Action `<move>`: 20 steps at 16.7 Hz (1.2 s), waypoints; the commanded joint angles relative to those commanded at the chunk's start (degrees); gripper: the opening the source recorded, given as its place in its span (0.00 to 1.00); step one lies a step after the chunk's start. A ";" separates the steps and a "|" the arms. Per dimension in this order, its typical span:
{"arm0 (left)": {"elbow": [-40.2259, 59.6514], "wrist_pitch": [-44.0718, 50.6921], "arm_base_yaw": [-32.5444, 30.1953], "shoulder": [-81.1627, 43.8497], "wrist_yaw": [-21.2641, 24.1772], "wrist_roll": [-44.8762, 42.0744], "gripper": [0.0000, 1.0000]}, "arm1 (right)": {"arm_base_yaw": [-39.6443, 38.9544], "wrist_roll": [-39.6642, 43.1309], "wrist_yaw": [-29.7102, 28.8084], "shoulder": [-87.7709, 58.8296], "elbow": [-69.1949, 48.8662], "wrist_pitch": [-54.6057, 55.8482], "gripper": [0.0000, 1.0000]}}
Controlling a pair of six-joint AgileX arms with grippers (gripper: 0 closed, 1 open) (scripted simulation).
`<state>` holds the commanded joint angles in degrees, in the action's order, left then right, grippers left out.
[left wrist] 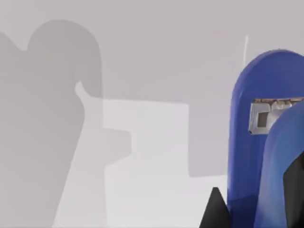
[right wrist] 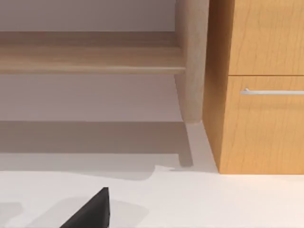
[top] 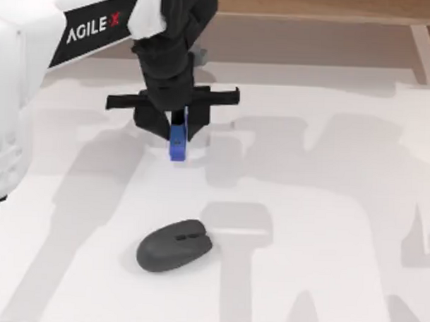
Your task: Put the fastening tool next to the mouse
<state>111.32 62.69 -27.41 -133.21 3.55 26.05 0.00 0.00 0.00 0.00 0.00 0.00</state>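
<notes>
The fastening tool (top: 177,143) is a small bright blue oblong piece, and my left gripper (top: 176,130) is shut on its upper end at the back middle of the table. In the left wrist view the fastening tool (left wrist: 259,156) looms close, with a metal slot on its face and black fingertips (left wrist: 214,211) at its base. The dark grey oval mouse (top: 174,245) lies on the white table toward the front, well in front of the held tool. A black fingertip (right wrist: 92,211) of my right gripper shows in the right wrist view.
A white table top (top: 326,228) spreads around the mouse, crossed by grey arm shadows. A wooden shelf (right wrist: 90,59) and a wooden cabinet (right wrist: 261,85) with a metal handle stand beyond the table's edge.
</notes>
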 joint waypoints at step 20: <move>-2.06 -3.35 -0.23 -0.58 1.88 0.05 0.00 | 0.00 0.00 0.00 0.00 0.00 0.00 1.00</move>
<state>109.26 59.34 -27.64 -133.79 5.43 26.10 0.00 0.00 0.00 0.00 0.00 0.00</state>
